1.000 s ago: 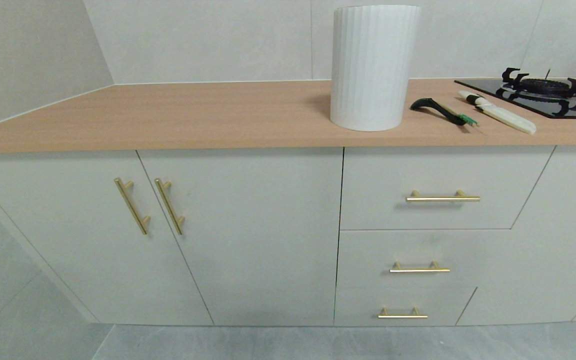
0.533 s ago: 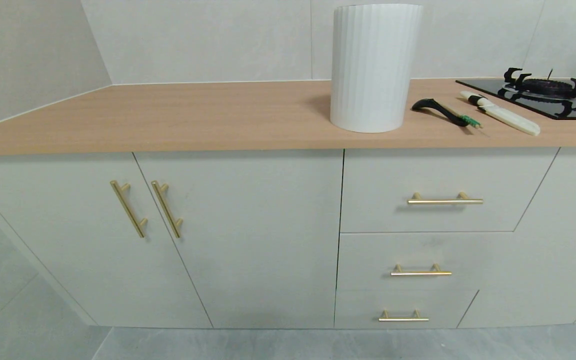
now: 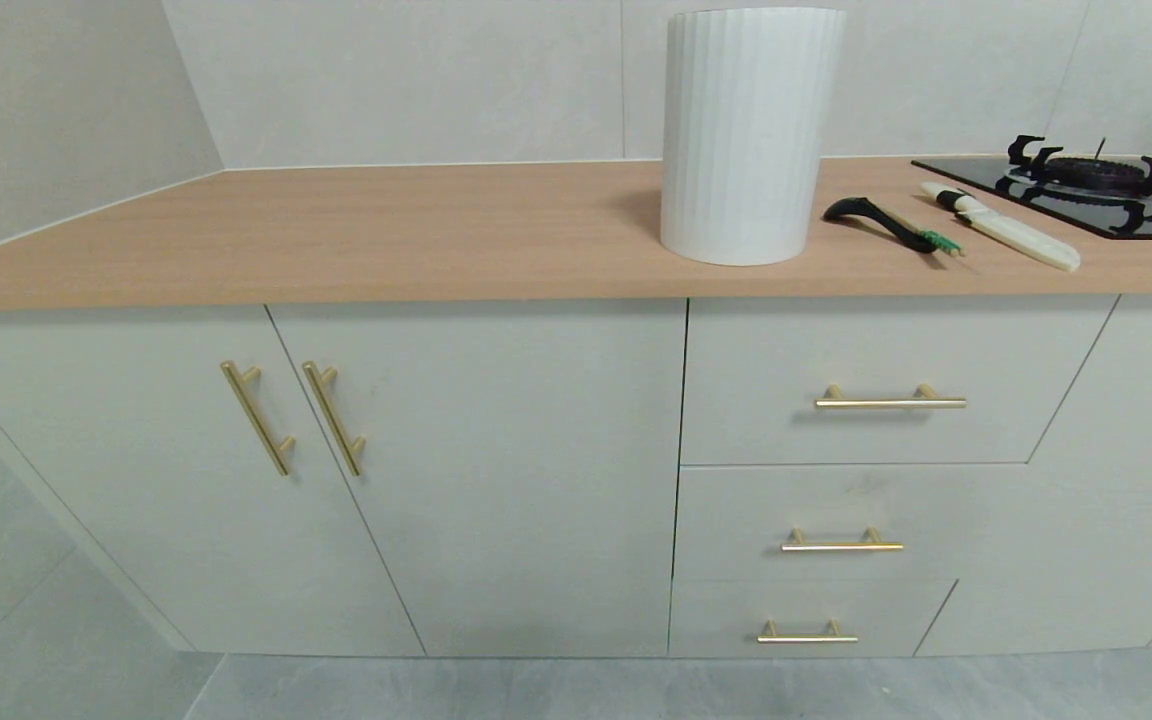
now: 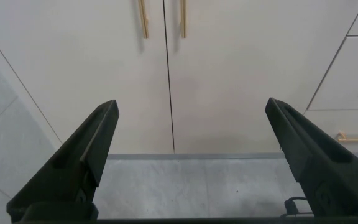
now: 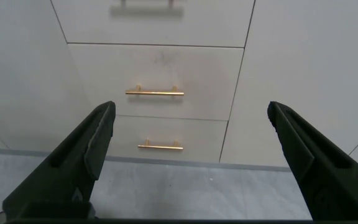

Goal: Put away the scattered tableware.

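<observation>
On the wooden countertop (image 3: 386,230) stands a tall white ribbed container (image 3: 748,135). Just to its right lie a black-handled utensil with a green tip (image 3: 891,225) and a white knife with a black band (image 3: 1001,225). My left gripper (image 4: 191,124) hangs open low down, facing the double cupboard doors (image 4: 166,74) and the floor. My right gripper (image 5: 191,124) is open too, low before the drawers (image 5: 157,81), with nothing between its fingers.
A black gas hob (image 3: 1086,185) sits at the counter's far right. Below are double doors with gold handles (image 3: 296,415) and three drawers with gold handles (image 3: 891,402). Tiled walls close the back and the left corner. Grey floor tiles (image 3: 536,690) lie below.
The head view shifted slightly between one second ago and half a second ago, so the camera moved; since then nothing has changed.
</observation>
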Robot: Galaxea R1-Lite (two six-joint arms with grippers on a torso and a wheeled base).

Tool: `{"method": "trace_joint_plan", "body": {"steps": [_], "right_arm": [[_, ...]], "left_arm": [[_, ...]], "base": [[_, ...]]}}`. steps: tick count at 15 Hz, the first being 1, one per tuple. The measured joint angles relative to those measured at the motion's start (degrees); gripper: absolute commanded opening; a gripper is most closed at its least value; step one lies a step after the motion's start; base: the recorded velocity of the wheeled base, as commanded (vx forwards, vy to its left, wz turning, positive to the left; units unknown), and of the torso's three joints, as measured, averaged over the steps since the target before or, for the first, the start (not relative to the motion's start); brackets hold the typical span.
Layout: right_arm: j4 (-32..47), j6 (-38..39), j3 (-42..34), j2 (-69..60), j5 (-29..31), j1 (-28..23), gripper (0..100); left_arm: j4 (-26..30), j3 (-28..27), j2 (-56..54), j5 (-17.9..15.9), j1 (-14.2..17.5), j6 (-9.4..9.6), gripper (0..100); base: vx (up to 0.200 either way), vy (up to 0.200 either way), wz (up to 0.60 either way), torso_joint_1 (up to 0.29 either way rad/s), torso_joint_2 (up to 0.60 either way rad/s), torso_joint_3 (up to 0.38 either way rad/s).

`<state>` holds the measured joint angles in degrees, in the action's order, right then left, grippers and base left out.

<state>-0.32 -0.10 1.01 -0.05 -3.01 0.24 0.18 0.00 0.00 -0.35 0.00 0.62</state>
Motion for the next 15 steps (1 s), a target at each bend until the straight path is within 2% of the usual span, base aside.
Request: {"method": "trace_joint_plan", "body": {"steps": [3,5,8,11,13,15], "right_arm": [[0.9,3.5,7.6,3.2,-1.8,1.3,100],[1.4,3.8,9.6,9.4,-3.8,4.2,100],[1.2,3.9,11.0,21.0,-5.4,8.9,100],[0.4,3.8,13.3,36.9,-5.8,11.7,100],[-2.7,3.9,15.1,48.2,-5.7,12.4,100],[-9.0,3.9,16.2,59.6,-4.9,12.7,100]], "left_arm": [[0.0,0.0,0.0,0.0,0.0,0.00,100],[0.0,0.0,0.0,0.0,0.0,0.00,100],[0.0,0.0,0.0,0.0,0.0,0.00,100],[0.0,0.0,0.0,0.0,0.0,0.00,100],[0.0,0.0,0.0,0.0,0.0,0.00,100],[0.0,0.0,0.0,0.0,0.0,0.00,100]], "base": [[0.000,0.000,0.00,0.000,0.00,0.000],[0.000,0.000,0.00,0.000,0.00,0.000],[0.000,0.000,0.00,0.000,0.00,0.000],[0.000,0.000,0.00,0.000,0.00,0.000],[0.000,0.000,0.00,0.000,0.00,0.000],[0.000,0.000,0.00,0.000,0.00,0.000]]}}
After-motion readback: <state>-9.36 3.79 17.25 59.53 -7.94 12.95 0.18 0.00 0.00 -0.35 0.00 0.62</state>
